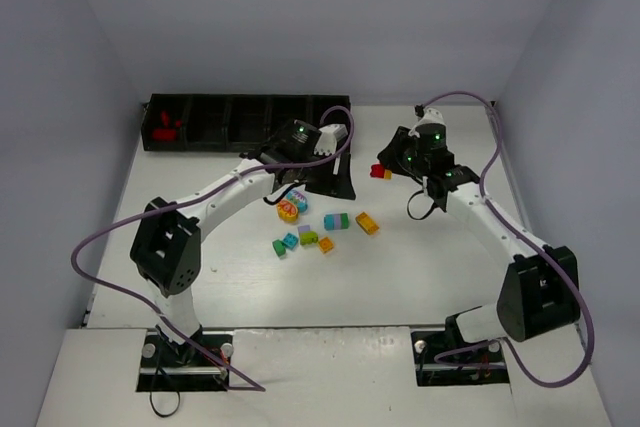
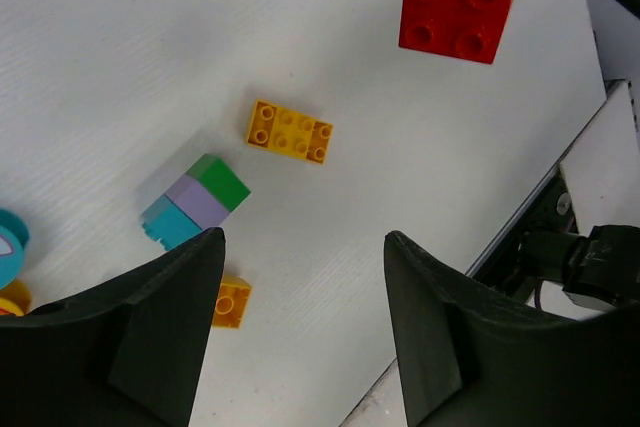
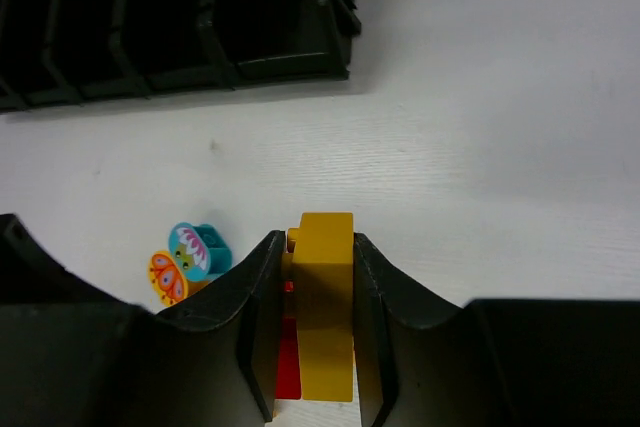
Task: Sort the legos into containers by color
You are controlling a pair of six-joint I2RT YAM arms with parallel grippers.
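The right gripper [image 1: 383,172] hangs over the far right part of the table [image 1: 400,287], its fingers clamped on a red-and-yellow brick [image 1: 381,173] that is lifted off the surface. Bare white table lies around it, and the tray's right end is well apart to its left. The left gripper [image 1: 305,182] hovers just near of the tray's right end, fingers apart with nothing between them, right above the far edge of the loose bricks. Those bricks lie in a small cluster at mid-table between the two arms. They include a round yellow-and-orange piece [image 1: 288,210], a cyan, lilac and green stack [image 1: 336,220], an orange brick [image 1: 367,223], and some green, cyan and orange pieces nearer. To the left, right and near side of the cluster the table is open. The black tray [image 1: 215,146] runs along the far left edge. Its leftmost compartment holds red bricks [image 1: 165,128], and the others look dark, their contents not discernible. The surface is white with a faint grain, boxed in by plain pale grey walls [image 1: 300,17] on the left, far and right sides.
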